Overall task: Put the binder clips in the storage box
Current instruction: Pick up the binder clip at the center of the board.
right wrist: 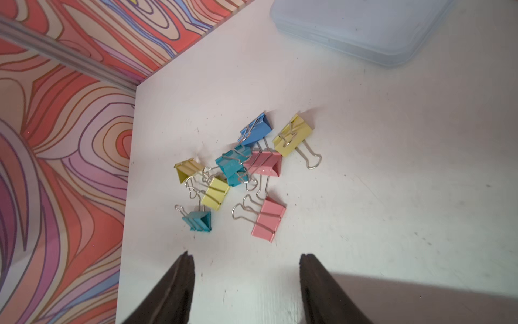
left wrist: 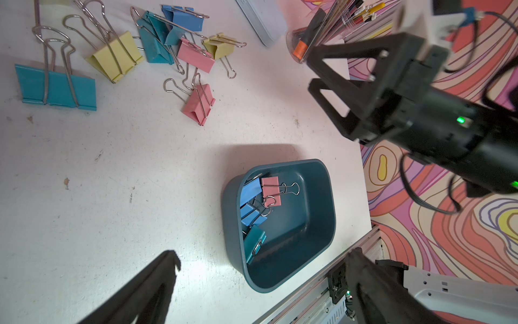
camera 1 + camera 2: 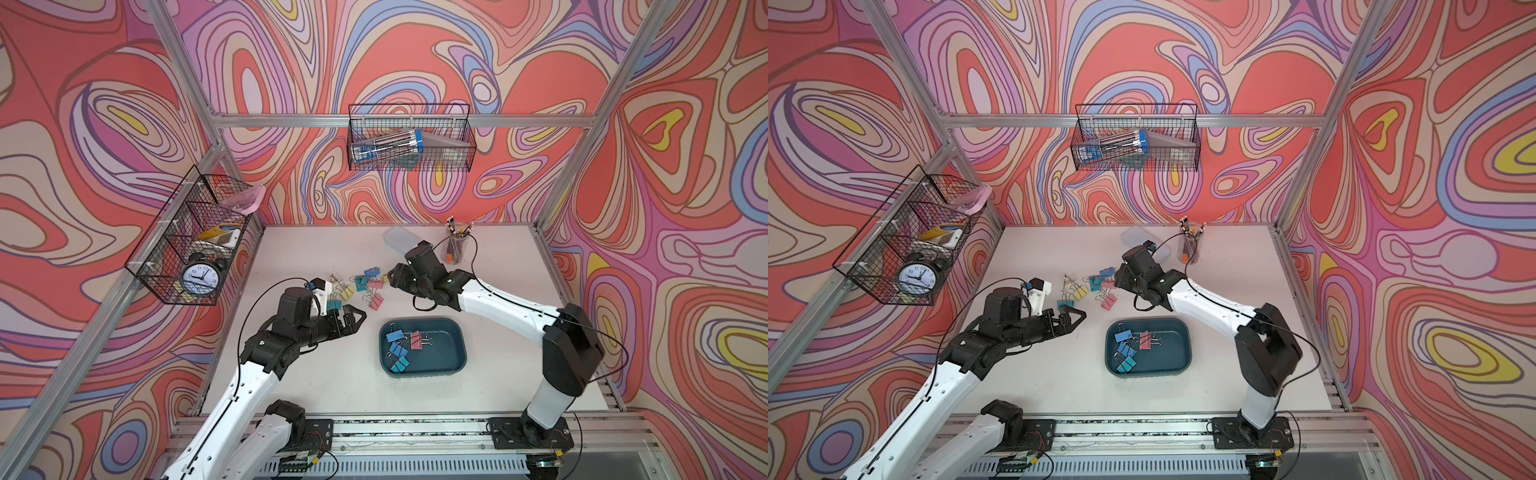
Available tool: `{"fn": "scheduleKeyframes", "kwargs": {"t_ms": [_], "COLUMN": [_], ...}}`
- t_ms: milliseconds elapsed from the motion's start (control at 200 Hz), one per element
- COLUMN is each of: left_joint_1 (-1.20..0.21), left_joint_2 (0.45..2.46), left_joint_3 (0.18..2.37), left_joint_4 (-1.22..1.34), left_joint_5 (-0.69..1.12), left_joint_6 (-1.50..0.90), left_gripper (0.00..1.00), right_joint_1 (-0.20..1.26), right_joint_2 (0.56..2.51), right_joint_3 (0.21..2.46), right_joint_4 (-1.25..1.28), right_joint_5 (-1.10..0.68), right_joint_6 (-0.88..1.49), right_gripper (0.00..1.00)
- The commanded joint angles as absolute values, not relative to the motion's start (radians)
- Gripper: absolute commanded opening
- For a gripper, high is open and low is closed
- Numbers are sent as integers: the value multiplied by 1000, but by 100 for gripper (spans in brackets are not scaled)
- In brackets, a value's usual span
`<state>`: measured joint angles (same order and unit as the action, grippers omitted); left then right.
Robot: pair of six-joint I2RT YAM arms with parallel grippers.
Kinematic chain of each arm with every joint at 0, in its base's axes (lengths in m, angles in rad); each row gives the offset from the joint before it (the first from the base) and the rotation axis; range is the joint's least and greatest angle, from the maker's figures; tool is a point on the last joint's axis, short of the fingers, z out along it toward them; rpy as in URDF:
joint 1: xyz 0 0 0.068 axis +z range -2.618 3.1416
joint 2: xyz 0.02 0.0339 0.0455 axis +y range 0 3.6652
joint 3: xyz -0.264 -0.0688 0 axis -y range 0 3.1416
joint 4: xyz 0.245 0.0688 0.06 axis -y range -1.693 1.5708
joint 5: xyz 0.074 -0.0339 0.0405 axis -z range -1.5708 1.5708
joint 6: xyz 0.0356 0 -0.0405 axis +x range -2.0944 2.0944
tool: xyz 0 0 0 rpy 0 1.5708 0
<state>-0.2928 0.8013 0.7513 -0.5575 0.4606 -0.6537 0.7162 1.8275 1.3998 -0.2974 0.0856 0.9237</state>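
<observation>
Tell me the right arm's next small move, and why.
Probably lower the right gripper onto the pink clip and close on it. The jaws stand open and empty above the table, and that clip lies nearest them, at the edge of the pile. The pile is not yet in the box.

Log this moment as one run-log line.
left gripper: jaws open, empty | right gripper: jaws open, empty, near loose binder clips | storage box: several clips inside
</observation>
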Motion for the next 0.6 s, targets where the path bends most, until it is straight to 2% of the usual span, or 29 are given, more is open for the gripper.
{"fn": "scheduleKeyframes", "kwargs": {"t_ms": [0, 175, 411, 471, 596], "left_joint_1": [-287, -287, -287, -287, -287], "left_joint_2": [768, 758, 767, 771, 775], "left_joint_3": [758, 753, 755, 753, 750], "left_joint_4": [-606, -623, -614, -609, -602], "left_joint_5": [442, 439, 444, 446, 448], "left_joint_6": [-637, -638, -644, -648, -651], "left_gripper": [99, 99, 99, 99, 99], "right_joint_1": [676, 632, 599, 595, 594], "right_joint_2": [1940, 2085, 2160, 2172, 2171], "right_joint_3": [1452, 1494, 1510, 1515, 1513], "right_joint_4": [-234, -145, -69, -55, -30], "right_joint_5": [102, 50, 11, -13, -43], "right_joint_6": [980, 1062, 1093, 1096, 1096], "right_gripper": [62, 62, 43, 43, 53]}}
